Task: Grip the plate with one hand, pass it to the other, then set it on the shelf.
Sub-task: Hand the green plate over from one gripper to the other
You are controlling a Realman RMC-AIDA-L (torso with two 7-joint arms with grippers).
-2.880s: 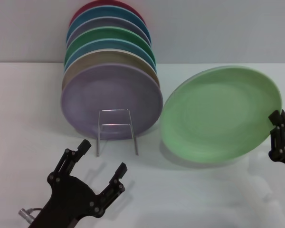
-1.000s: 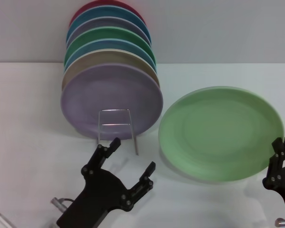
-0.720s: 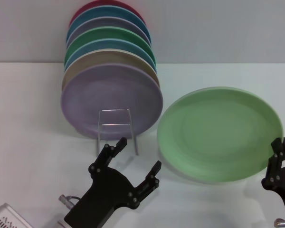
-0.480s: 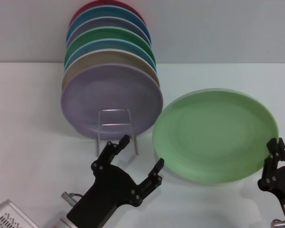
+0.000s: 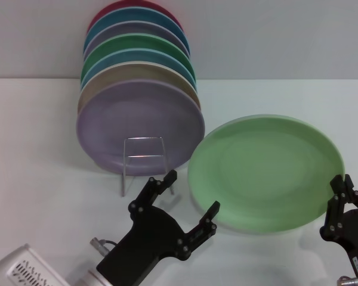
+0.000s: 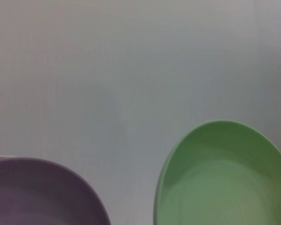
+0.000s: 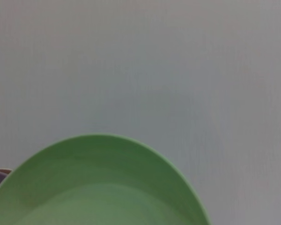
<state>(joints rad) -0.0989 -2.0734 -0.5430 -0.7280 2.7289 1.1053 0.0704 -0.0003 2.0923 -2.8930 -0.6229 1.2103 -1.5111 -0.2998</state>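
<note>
Handover, approach stage: right hand (image 5: 346,205) clamps mint plate (image 5: 265,170) at its 4 o'clock rim, now lowered and flatter; left hand (image 5: 188,196), fingers spread and empty, has advanced to its 8 o'clock edge.

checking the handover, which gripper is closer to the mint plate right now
Right. The right gripper holds the mint plate at its right edge, jaws closed on the rim. The left gripper sits open just short of the plate's left edge, not touching it.
</note>
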